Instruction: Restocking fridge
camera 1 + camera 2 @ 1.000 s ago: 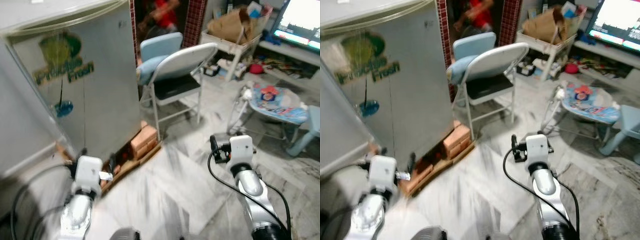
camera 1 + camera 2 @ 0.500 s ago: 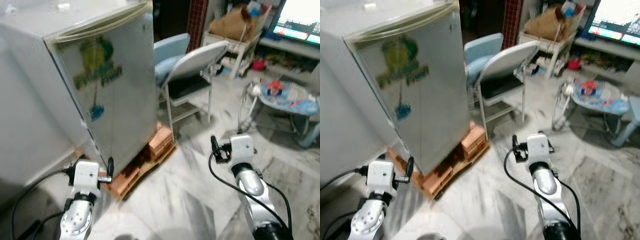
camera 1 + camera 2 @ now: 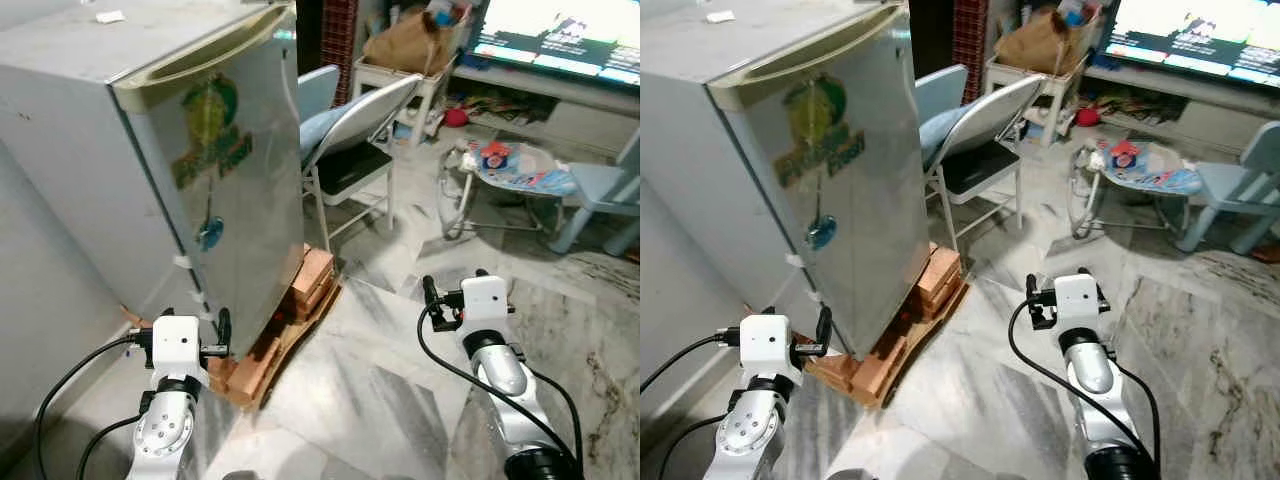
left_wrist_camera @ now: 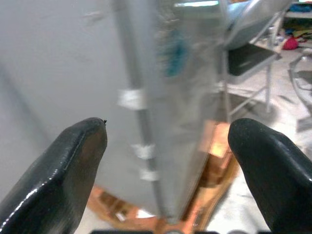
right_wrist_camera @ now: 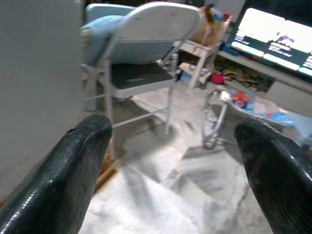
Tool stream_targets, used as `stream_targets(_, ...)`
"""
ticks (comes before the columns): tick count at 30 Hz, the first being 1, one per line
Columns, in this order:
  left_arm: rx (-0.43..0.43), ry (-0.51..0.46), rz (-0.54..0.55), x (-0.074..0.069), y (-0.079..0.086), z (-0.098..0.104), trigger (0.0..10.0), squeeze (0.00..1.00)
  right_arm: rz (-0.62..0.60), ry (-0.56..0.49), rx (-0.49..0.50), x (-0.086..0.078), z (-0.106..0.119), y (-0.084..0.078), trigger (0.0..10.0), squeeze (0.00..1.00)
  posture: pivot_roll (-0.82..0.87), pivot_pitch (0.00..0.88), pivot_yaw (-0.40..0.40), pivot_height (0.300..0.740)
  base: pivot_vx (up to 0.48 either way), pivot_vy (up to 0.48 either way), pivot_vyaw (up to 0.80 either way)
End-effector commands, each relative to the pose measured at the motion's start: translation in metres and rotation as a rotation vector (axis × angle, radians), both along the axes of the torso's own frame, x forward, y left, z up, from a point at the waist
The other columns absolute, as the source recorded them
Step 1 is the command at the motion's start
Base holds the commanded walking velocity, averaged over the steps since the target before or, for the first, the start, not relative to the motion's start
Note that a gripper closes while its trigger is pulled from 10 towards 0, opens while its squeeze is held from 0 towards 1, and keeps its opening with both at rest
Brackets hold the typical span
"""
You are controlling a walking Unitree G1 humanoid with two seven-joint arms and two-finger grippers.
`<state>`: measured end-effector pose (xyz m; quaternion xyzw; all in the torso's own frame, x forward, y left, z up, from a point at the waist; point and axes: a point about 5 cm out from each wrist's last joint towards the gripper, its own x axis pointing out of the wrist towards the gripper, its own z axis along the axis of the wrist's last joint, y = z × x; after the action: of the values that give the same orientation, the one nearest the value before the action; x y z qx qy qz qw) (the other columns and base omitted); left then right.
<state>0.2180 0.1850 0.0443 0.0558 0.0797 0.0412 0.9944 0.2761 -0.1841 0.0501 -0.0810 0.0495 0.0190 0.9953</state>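
While approaching, with the whole view swung since a second ago so that the small grey fridge with green door sticker point(image 3: 215, 150), door closed, stands just ahead of the spread, empty left gripper point(image 4: 168, 161), right gripper point(image 5: 168, 168) likewise spread empty: restocking unstarted.

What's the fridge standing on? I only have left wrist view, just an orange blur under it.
Observer: Bricks stacked on a board.
Operator: Door shut?
Observer: Yes. The fridge door sits flush along its top edge.
Operator: Right gripper?
Observer: Right gripper is open and empty, over the floor, facing a folding chair.
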Motion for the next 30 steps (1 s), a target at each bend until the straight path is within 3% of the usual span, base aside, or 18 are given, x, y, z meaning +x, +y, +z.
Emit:
stream_targets(1,0.0,-0.006,0.001,0.002,0.001,0.002,10.0,0.0,0.007,-0.018,-0.008,0.004,0.005,0.001,10.0,0.0,0.02,0.02,-0.005,0.74,0.0,0.48,0.0)
stream_targets(6,0.005,-0.012,-0.011,0.003,0.0,0.003,10.0,0.0,0.0,-0.012,-0.001,0.003,0.003,0.003,10.0,0.0,0.02,0.023,-0.003,0.74,0.0,0.384,0.0)
stream_targets(21,-0.014,-0.03,-0.065,0.007,-0.007,0.005,10.0,0.0,0.01,-0.014,-0.011,0.005,0.004,0.007,10.0,0.0,0.02,0.033,-0.005,0.74,0.0,0.0,-0.8)
stream_targets(30,-0.024,-0.034,-0.076,0.009,-0.011,0.005,10.0,0.0,0.021,-0.023,-0.021,0.007,0.005,0.007,10.0,0.0,0.01,0.03,-0.005,0.74,0.308,0.0,-0.76)
